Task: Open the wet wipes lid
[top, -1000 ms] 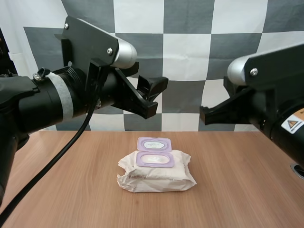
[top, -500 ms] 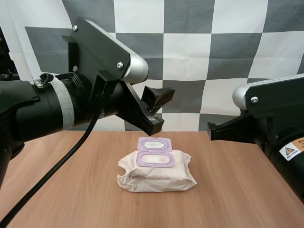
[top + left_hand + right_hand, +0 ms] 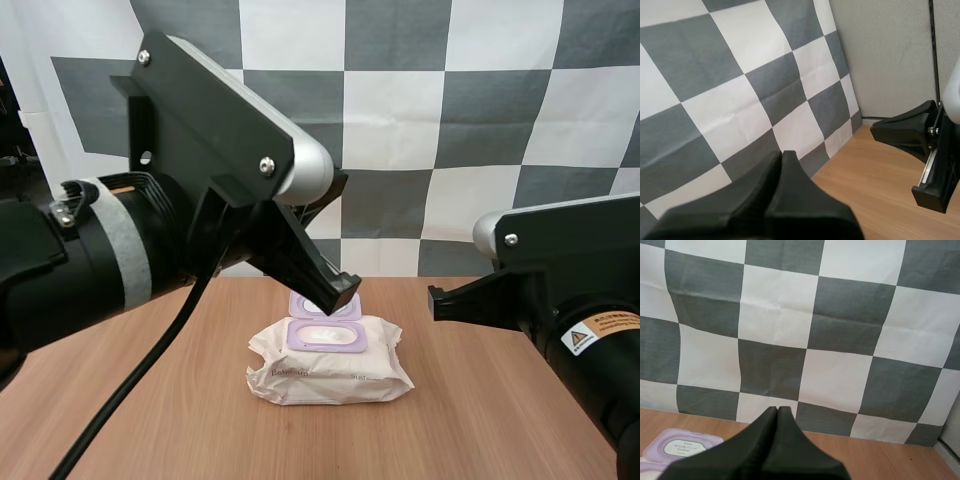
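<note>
High view: the wipes pack [image 3: 328, 362] lies mid-table [image 3: 450, 400], long axis left to right, its lid [image 3: 348, 312] flipped up at the far edge. The left end effector [image 3: 340, 290], clenched empty, hangs well clear of that lid. The right end effector [image 3: 435, 300], also clenched empty, is farther off.

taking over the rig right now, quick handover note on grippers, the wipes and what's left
Left gripper: shut on nothing, raised well clear of the pack.
Right gripper: shut on nothing, raised to the pack's right.
Wet wipes pack: flat on the table, lid flipped back open; neither gripper seems to touch it.
Done: lid open. Left: nothing on the lid; probably just park both arms.
</note>
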You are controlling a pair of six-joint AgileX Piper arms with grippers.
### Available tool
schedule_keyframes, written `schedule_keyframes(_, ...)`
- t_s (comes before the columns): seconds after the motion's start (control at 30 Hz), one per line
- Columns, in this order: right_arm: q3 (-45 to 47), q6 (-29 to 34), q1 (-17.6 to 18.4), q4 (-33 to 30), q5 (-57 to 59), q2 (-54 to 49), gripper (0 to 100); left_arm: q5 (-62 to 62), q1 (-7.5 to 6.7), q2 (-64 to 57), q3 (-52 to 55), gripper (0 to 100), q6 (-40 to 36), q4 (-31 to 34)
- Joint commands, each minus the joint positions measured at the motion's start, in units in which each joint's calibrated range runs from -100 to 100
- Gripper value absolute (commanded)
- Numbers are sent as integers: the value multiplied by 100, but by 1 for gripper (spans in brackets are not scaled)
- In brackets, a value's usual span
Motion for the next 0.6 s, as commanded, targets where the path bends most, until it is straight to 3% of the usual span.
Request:
schedule_keyframes(0.0,0,-7,14,-36,-133,0,0,-266,2,-425,-4,0,-60,-10)
schedule_keyframes(0.1,0,3,54,-36,-348,0,0,-959,-6,-1178,-4,0,-155,1)
schedule_keyframes(0.27,0,3,169,4,-556,0,0,-4010,-119,-2320,63,0,-744,341)
schedule_keyframes(0.37,0,3,185,4,-730,0,0,-4374,-341,-2320,4,0,-1527,1215)
schedule_keyframes(0.57,0,3,249,4,-1022,0,0,-4965,-646,-2320,439,0,-2277,2754)
